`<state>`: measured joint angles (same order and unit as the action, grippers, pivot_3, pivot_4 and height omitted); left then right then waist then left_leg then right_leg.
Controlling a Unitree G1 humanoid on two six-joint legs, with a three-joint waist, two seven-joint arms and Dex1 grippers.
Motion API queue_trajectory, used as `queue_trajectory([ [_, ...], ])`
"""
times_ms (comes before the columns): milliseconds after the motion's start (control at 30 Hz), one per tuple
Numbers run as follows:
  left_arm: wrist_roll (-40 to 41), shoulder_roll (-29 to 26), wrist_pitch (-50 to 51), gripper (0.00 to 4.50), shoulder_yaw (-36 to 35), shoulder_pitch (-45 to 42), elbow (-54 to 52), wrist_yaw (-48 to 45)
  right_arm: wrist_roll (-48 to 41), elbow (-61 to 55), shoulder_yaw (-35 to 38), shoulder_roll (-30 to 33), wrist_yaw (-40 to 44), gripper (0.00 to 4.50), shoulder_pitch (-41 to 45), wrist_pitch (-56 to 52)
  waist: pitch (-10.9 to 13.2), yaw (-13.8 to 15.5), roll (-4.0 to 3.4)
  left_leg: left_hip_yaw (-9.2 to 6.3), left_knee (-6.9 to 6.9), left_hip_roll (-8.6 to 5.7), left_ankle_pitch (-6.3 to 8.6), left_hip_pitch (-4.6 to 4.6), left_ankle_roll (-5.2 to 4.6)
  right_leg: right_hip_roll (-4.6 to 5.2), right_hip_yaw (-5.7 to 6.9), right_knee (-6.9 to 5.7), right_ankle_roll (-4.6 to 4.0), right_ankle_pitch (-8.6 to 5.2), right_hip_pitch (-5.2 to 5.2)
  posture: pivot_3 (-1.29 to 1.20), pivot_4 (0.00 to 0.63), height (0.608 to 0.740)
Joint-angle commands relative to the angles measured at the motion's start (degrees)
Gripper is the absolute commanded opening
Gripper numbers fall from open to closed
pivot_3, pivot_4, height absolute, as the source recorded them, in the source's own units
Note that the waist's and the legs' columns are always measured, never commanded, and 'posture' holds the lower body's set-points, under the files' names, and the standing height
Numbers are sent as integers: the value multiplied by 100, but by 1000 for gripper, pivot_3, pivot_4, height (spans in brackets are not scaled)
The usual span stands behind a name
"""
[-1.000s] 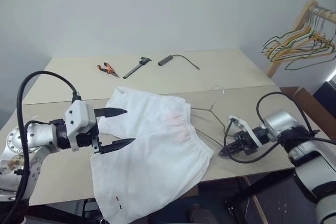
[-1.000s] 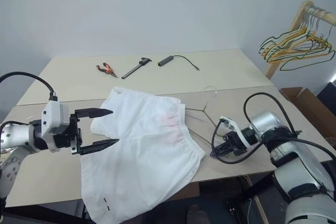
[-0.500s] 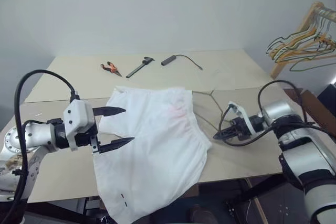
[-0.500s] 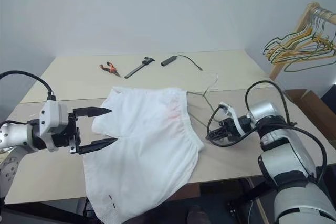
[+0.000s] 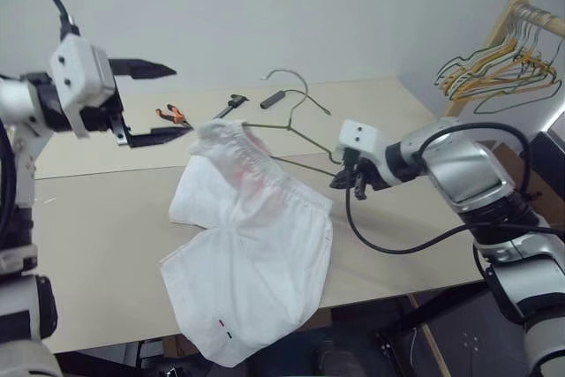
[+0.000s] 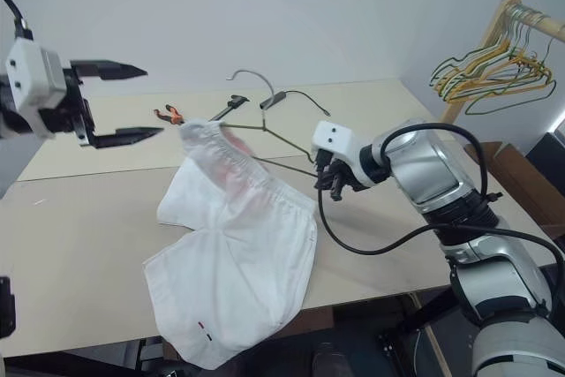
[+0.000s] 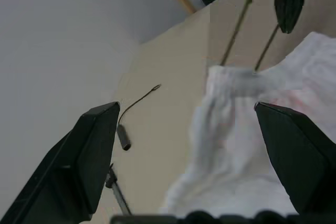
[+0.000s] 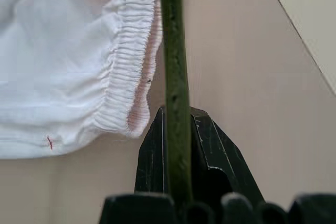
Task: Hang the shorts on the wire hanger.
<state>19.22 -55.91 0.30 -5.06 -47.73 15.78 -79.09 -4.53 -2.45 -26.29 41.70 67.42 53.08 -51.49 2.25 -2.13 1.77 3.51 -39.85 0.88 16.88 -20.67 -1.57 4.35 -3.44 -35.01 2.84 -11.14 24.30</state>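
The right pincer [image 5: 347,181] is clamped on one end of the wire hanger [image 5: 296,136], holding it up off the desk [image 5: 97,227] with the hook curving up at the far side; the hanger's other end is threaded into the waistband of the shorts [image 5: 250,245], lifting that corner while the rest of the white cloth trails down over the desk and hangs past its near edge; the left pincer [image 5: 157,101] hangs in the air at the far left, fingers spread wide and empty, just beside the raised waistband; orange-handled pliers [image 5: 174,115], a dark tool [image 5: 231,105] and a black cable [image 5: 287,95] lie on the far part of the desk; coloured hangers [image 5: 499,64] crowd a wooden rack at the right.
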Motion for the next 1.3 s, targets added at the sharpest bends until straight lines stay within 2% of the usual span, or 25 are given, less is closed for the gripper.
queue_trajectory([
  [33,-539,32,-829,4471,608,-578,1058,-920,74,-328,-38,30,7,0,286,-69,0,-14,0,-1,0,-1,0,-3,0,0,3,1,0,0,0,3,0,740],
  [200,-621,303,-1178,4471,1447,-1101,1631,-1341,18,-328,-201,-9,129,0,528,-262,0,-32,0,-11,-20,4,0,-40,-1,0,14,-5,1,-1,23,4,0,740],
  [333,-1289,717,-1716,4471,1741,-1360,2226,-1122,-3,-377,-250,-35,171,0,582,-301,0,-30,0,-19,-26,5,1,-55,-3,1,21,-8,0,0,34,1,0,740],
  [433,-1581,1003,-1755,4471,1831,-1470,2619,-982,-76,-487,-229,-50,202,0,611,-377,0,-37,0,-21,-27,5,1,-54,-3,1,22,-9,0,0,34,-8,0,740],
  [467,-1625,1062,-1753,4072,1820,-1488,2699,-972,-92,-506,-225,-46,206,0,614,-390,0,-46,0,-21,-27,5,1,-55,-3,1,22,-11,0,0,35,-9,0,740],
  [500,-1626,1119,-1811,3930,1794,-1493,2795,-1005,-108,-520,-220,-40,209,0,615,-397,0,-59,0,-21,-28,5,1,-55,-3,1,21,-11,0,0,35,-11,0,740],
  [567,-1610,1208,-1821,3311,1731,-1492,2922,-1035,-144,-539,-193,-38,219,0,622,-444,0,-74,0,-21,-30,6,2,-62,-3,1,21,-15,0,0,45,-16,0,740],
  [733,-1526,1277,-1833,1728,1626,-1423,2976,-1099,-188,-612,-169,15,253,0,612,-467,0,-73,1,-27,-52,6,1,-116,-3,1,21,-52,-1,1,97,-19,0,740],
  [900,-1369,1316,-1699,190,1480,-1290,2849,-1176,-114,-703,-78,67,151,0,383,162,0,-65,1,-30,-68,4,1,-124,-4,4,24,-80,0,1,98,-19,0,740],
  [1033,-1237,1317,-1587,68,1379,-1069,2581,-1146,-73,-721,-6,84,57,0,213,460,0,-66,0,-35,-85,6,3,-129,-6,3,29,-79,0,0,97,-31,0,740],
  [1167,-1012,1307,-1219,68,1192,-601,2077,-1094,-54,-730,242,252,-132,1054,-43,448,0,-97,0,-36,-91,7,3,-128,-6,4,29,-82,0,0,97,-51,0,740],
  [1300,-853,1245,-829,68,1013,-201,1678,-923,-209,-585,1061,600,-436,2465,-464,202,0,-116,1,-40,-97,6,3,-137,-7,7,33,-84,1,0,96,-61,0,740],
])
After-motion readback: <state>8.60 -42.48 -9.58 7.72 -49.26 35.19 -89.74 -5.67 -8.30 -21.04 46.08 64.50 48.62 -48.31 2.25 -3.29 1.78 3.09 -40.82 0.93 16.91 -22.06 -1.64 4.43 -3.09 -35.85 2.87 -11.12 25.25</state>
